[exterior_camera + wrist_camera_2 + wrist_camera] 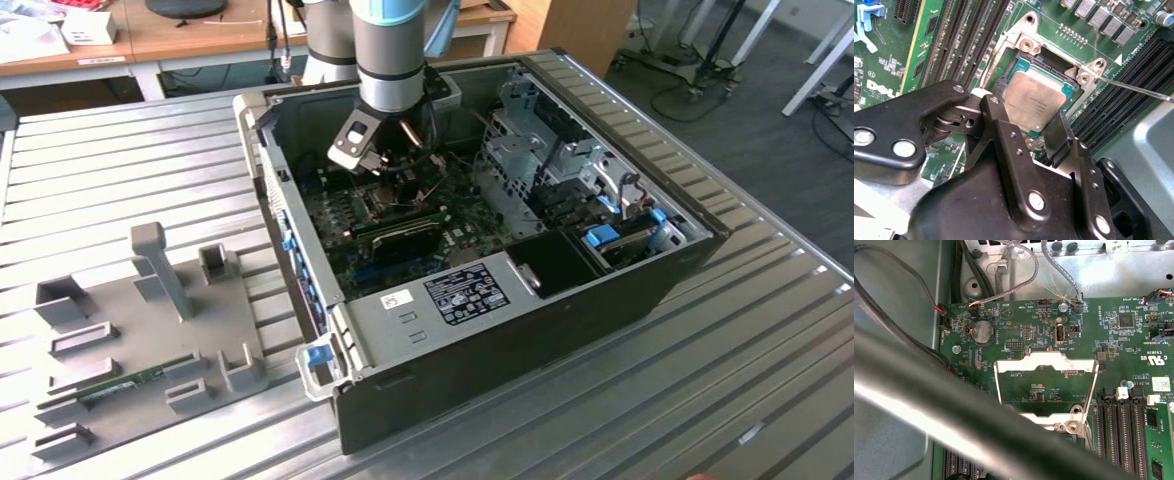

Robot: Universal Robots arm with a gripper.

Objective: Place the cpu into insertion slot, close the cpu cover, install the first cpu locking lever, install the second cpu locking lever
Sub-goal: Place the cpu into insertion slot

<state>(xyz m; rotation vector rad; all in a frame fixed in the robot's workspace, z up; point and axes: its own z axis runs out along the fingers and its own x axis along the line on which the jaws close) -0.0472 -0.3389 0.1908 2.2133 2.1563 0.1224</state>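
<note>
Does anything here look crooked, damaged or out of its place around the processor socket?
Nothing stands out. The cpu lies squarely in the insertion slot, and the cpu cover is hinged open, not bent. The gripper is right at the cpu.

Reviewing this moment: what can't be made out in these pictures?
Near edge of the cpu: second wrist view, behind the claw.
Lower end of the cpu cover: first wrist view, behind a blurred dark bar.
Detail of the insertion slot: exterior view, too small.

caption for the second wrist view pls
Small flat silvery-grey cpu sits in the metal-rimmed square insertion slot, black end effector close by
</note>
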